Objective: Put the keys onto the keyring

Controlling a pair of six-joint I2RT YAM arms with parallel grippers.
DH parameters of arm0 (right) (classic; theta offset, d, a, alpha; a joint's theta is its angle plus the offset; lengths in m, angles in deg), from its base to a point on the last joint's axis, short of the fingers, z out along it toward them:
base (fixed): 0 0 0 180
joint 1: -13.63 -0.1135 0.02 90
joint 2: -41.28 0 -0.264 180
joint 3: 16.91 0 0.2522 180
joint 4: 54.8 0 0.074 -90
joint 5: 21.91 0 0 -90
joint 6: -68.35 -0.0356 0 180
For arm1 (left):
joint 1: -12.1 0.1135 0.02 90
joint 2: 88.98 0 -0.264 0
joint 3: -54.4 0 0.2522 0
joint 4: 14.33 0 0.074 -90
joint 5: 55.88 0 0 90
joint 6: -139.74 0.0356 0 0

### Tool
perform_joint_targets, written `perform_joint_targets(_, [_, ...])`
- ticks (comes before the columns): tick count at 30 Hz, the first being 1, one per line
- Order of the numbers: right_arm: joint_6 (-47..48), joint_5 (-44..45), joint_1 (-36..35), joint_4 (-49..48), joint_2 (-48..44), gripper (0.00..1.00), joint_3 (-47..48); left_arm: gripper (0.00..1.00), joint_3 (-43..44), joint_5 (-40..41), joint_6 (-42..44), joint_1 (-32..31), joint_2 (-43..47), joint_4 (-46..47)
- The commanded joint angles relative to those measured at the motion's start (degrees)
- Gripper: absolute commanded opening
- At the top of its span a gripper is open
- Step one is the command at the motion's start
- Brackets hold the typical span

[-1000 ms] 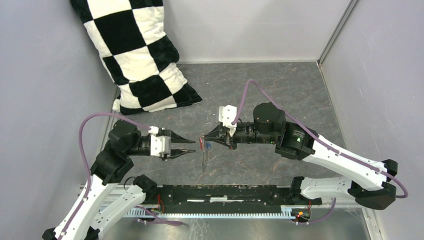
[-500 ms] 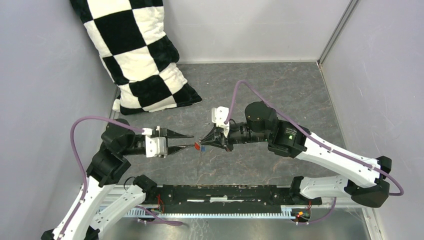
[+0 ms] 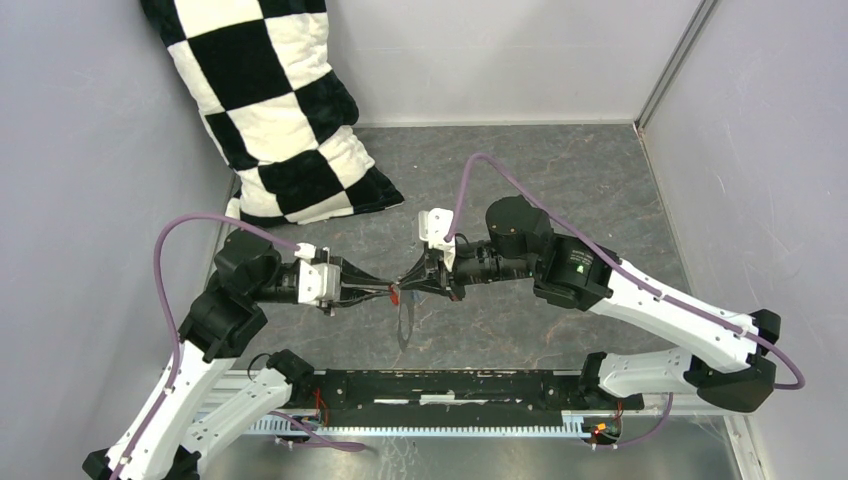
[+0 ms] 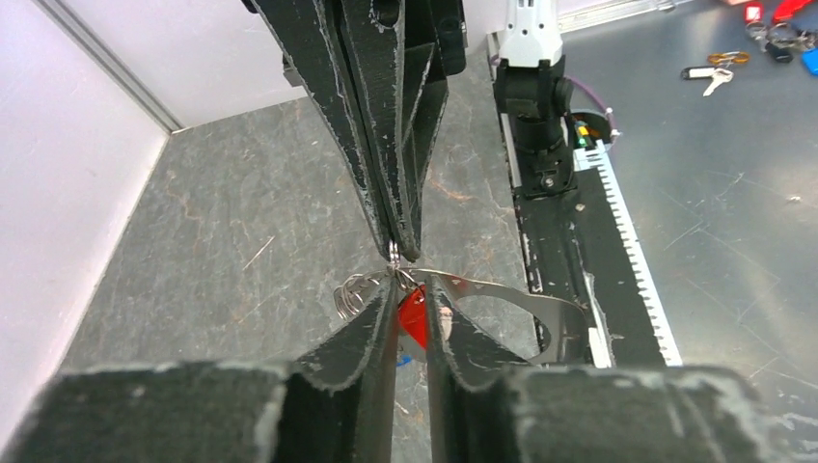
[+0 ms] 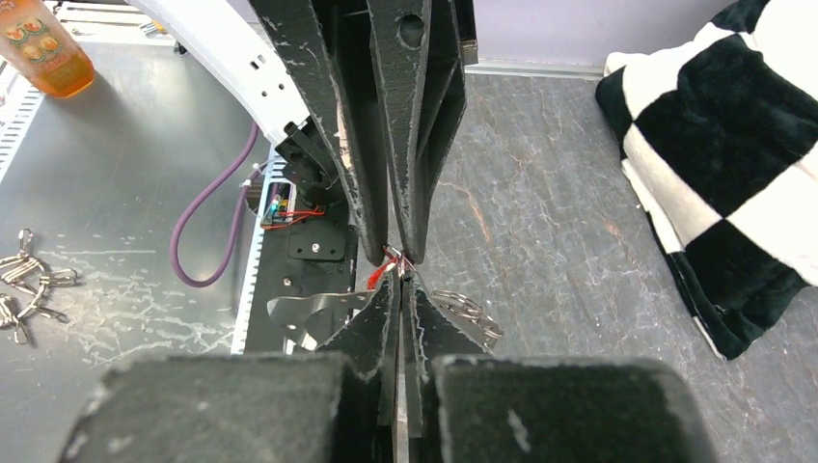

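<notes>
Both grippers meet tip to tip above the table's middle. My right gripper (image 3: 404,287) (image 5: 398,277) is shut on a thin grey strip of the keyring (image 3: 403,328), whose flat band loops out sideways (image 4: 511,294) (image 5: 309,311) and hangs below the tips. My left gripper (image 3: 388,291) (image 4: 410,294) has its jaws drawn narrow, and the red key's head (image 4: 413,318) (image 3: 396,295) fills the gap and touches both pads. A sliver of the blue key (image 4: 402,359) shows underneath. The key blades are hidden by the fingers.
Small wire rings (image 4: 349,289) (image 5: 463,307) dangle from the same bundle. A black-and-white checkered pillow (image 3: 270,110) leans at the back left. A black rail (image 3: 450,385) runs along the near edge. Grey walls close in left and right. Loose keys (image 4: 719,72) lie beyond the rail.
My left gripper has barely moved, and its jaws have narrowed round the red key. The right arm has shifted a little left with the keyring.
</notes>
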Motion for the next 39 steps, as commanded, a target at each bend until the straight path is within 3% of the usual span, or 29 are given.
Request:
perform_joint_targets(1, [-0.9,-1.85,0.26,-0.79,0.88,0.0,4.0,0.16,0.53,2.98,3.61,-0.14,0.5,-0.23])
perform_joint_targets(9, [-1.68,-3.61,1.27,-0.78,0.95,0.0,4.07,0.06,-1.53,2.45,7.07,-0.08,3.44,0.01])
perform_joint_targets(19, [-8.16,-8.55,3.45,-7.26,0.56,0.01,0.97,0.04,-2.3,0.84,9.23,-0.14,4.25,0.02])
perform_joint_targets(25, [-18.02,-9.68,3.42,-20.83,-1.36,0.01,-6.96,0.04,-3.09,-0.7,10.16,-0.09,4.81,-0.05])
perform_joint_targets(39, [-32.51,1.76,3.47,-51.8,-10.55,0.01,-26.96,0.1,-3.49,-1.72,11.37,-0.13,5.57,-2.27])
